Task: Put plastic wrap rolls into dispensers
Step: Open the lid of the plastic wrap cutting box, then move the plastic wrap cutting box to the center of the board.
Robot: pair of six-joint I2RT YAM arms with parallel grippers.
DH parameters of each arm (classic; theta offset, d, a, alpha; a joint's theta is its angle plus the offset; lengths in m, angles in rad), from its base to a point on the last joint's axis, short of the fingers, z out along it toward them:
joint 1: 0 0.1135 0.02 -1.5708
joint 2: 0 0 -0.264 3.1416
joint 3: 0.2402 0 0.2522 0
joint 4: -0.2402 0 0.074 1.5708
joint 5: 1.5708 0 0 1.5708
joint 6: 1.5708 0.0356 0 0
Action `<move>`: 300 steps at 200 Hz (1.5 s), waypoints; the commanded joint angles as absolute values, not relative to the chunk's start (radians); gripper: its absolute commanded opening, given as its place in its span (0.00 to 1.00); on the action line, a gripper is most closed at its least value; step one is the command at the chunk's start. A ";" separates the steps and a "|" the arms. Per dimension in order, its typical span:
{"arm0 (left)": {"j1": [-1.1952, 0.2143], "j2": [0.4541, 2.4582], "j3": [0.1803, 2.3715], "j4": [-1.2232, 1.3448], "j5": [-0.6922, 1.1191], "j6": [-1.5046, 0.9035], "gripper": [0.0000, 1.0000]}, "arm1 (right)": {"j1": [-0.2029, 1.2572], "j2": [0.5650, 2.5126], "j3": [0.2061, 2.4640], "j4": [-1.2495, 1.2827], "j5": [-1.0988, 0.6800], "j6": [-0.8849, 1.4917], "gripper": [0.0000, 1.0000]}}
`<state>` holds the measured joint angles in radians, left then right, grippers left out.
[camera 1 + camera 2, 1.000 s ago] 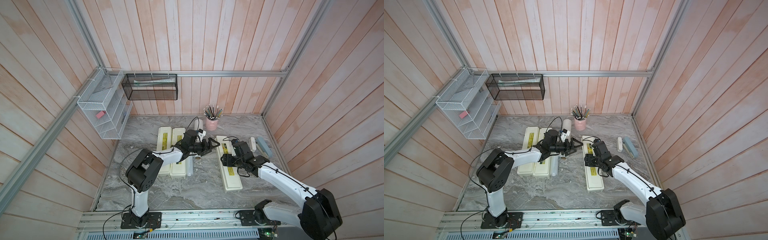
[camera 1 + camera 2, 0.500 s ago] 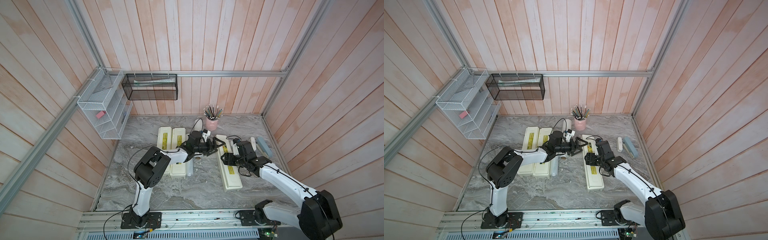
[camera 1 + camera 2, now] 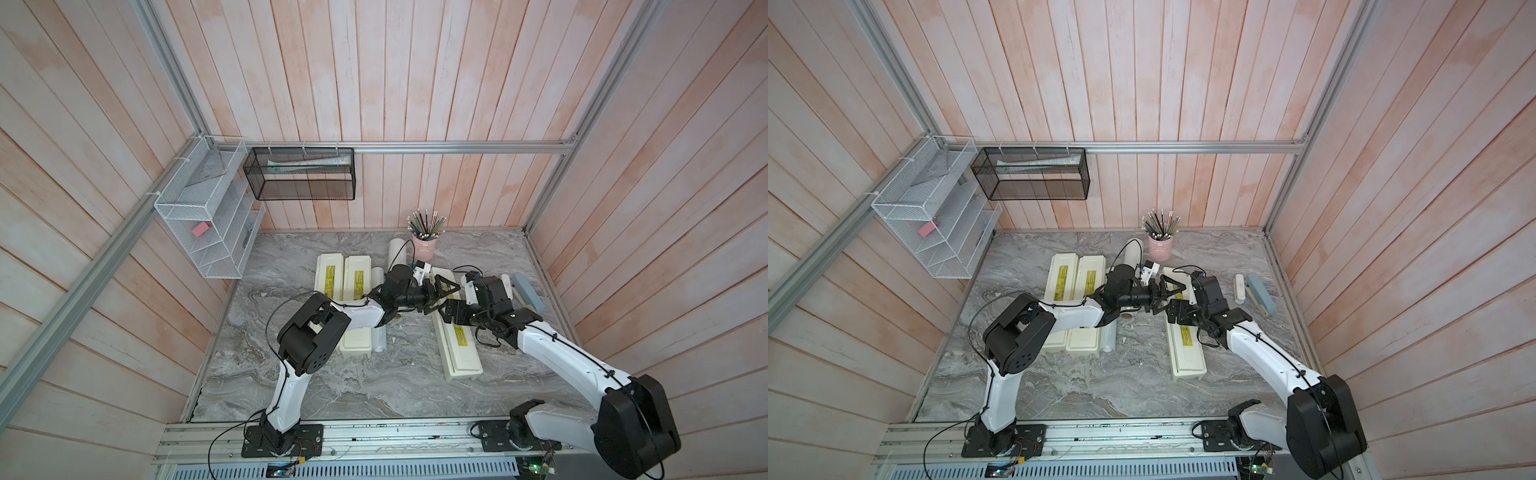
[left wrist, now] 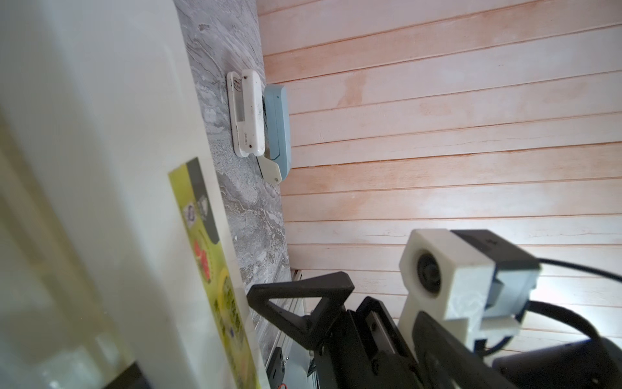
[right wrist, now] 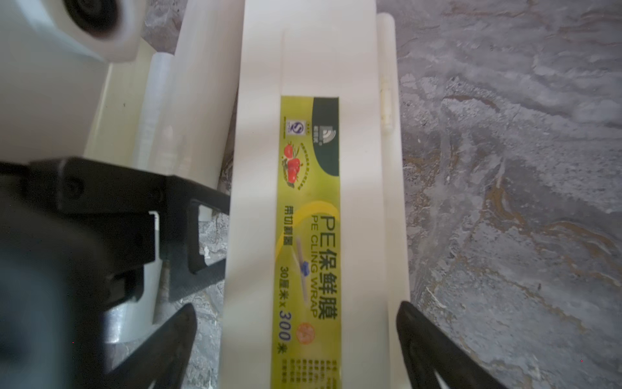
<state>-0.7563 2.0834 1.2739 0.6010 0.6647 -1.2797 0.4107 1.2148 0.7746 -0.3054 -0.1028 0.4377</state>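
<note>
Three cream dispensers lie shut on the marble top. Two (image 3: 328, 274) (image 3: 358, 274) sit side by side at the left, and the third dispenser (image 3: 461, 349) (image 5: 255, 168) lies to their right. A thin plastic wrap roll (image 3: 379, 332) rests against the left pair. A thicker roll (image 3: 397, 249) (image 5: 205, 84) runs under my left arm. My right gripper (image 3: 451, 313) (image 5: 295, 306) is open, its fingers straddling the third dispenser's labelled lid. My left gripper (image 3: 444, 299) (image 3: 1169, 299) is open at that dispenser's left side, holding nothing.
A pink pencil cup (image 3: 427, 245) stands at the back. A white device (image 3: 1239, 286) and a grey-blue stapler (image 3: 528, 291) lie at the right, near the wall. A white wire basket (image 3: 203, 216) and a black mesh basket (image 3: 299, 174) hang on the walls.
My right gripper has spread its jaws wider around the third dispenser. My left gripper has moved right, from beside the rolls up to that dispenser's side.
</note>
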 commanded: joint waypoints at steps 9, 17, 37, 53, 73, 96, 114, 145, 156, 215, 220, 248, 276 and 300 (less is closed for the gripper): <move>-0.777 2.087 1.313 0.649 0.659 -1.317 1.00 | 0.406 1.125 0.849 -0.494 -0.014 0.461 0.95; -0.781 2.082 1.319 0.634 0.651 -1.311 1.00 | 0.405 1.098 0.862 -0.549 0.013 0.472 0.94; -0.787 2.074 1.352 0.591 0.637 -1.294 1.00 | 0.403 1.018 0.887 -0.667 0.059 0.502 0.94; -0.797 2.087 1.394 0.563 0.637 -1.284 1.00 | 0.404 0.967 0.907 -0.742 0.082 0.516 0.93; -0.814 2.119 1.460 0.511 0.634 -1.268 1.00 | 0.403 0.936 0.941 -0.814 0.091 0.523 0.91; -0.828 2.156 1.534 0.426 0.637 -1.239 1.00 | 0.404 0.930 0.958 -0.837 0.078 0.516 0.88; -0.825 2.149 1.529 0.405 0.639 -1.225 1.00 | 0.410 0.946 0.966 -0.837 0.072 0.500 0.86; -0.782 2.056 1.469 0.317 0.624 -1.132 1.00 | 0.478 0.993 0.965 -0.804 0.107 0.502 0.85; -0.756 2.012 1.446 0.274 0.619 -1.086 1.00 | 0.511 1.017 0.962 -0.787 0.129 0.507 0.85; -0.601 1.871 1.400 -0.014 0.580 -0.835 1.00 | 0.633 1.203 0.911 -0.571 0.240 0.545 0.84; -0.589 1.871 1.406 -0.042 0.580 -0.818 1.00 | 0.635 1.221 0.910 -0.556 0.241 0.545 0.84; -0.541 1.832 1.387 -0.130 0.581 -0.753 1.00 | 0.638 1.305 0.900 -0.484 0.301 0.544 0.84; -0.511 1.753 1.299 -0.138 0.566 -0.728 1.00 | 0.638 1.378 0.891 -0.411 0.297 0.531 0.84; -0.484 1.698 1.218 -0.122 0.566 -0.734 1.00 | 0.636 1.444 0.900 -0.378 0.267 0.528 0.83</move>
